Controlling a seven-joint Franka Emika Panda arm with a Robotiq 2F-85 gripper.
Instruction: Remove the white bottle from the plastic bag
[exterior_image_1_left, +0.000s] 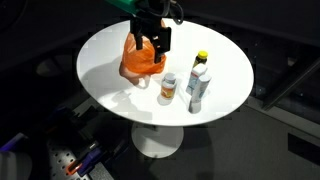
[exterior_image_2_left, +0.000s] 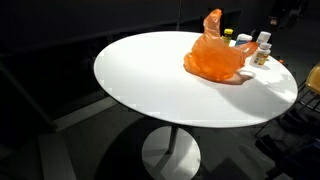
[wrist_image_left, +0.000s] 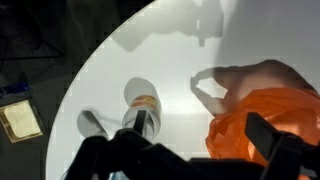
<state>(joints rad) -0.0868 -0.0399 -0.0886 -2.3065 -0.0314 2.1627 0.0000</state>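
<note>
An orange plastic bag (exterior_image_1_left: 140, 60) lies crumpled on the round white table (exterior_image_1_left: 105, 50); it also shows in an exterior view (exterior_image_2_left: 213, 58) and in the wrist view (wrist_image_left: 268, 112). What is inside the bag is hidden. My gripper (exterior_image_1_left: 151, 44) hangs at the bag's top, open and empty; in the wrist view (wrist_image_left: 200, 135) its fingers spread wide, one over the bag. A small white bottle with an orange label (exterior_image_1_left: 168, 87) stands on the table outside the bag, to the side of the gripper in the wrist view (wrist_image_left: 143, 97).
Three more containers stand beside the small one: a yellow-capped bottle (exterior_image_1_left: 201, 63) and two white ones (exterior_image_1_left: 197, 90). The group also shows behind the bag in an exterior view (exterior_image_2_left: 260, 48). The table edge curves close by; the surroundings are dark.
</note>
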